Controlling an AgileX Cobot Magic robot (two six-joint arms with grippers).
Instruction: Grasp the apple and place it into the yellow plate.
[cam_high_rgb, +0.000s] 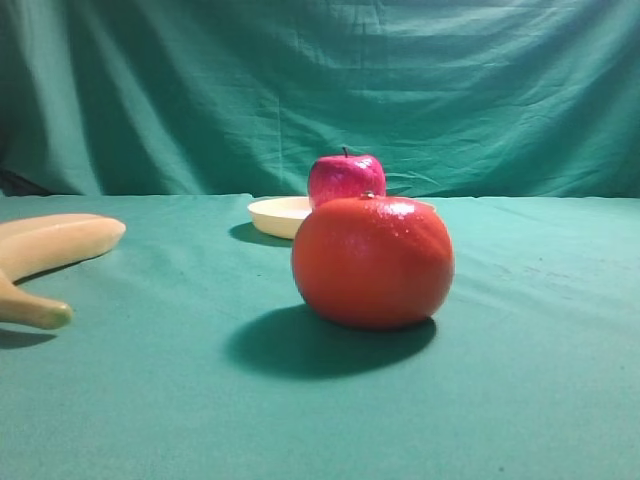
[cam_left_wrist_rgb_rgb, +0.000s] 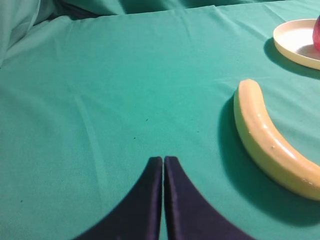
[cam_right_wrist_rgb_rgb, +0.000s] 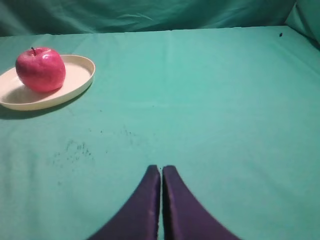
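Ext high: orange fruit (cam_high_rgb: 372, 262) blocks lower part of apple (cam_high_rgb: 346, 177) and most of plate (cam_high_rgb: 280, 216); only plate's left end shows. Banana (cam_high_rgb: 45, 262) cut by left edge.
L wrist: plate (cam_left_wrist_rgb_rgb: 296, 43), apple (cam_left_wrist_rgb_rgb: 317, 34) cut by right edge; banana (cam_left_wrist_rgb_rgb: 270, 140) runs off right edge too.
R wrist: plate (cam_right_wrist_rgb_rgb: 75, 82) cut at left edge.

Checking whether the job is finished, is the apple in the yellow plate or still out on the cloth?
In. The apple sits upright inside the yellow plate, stem up, and neither tool touches it.
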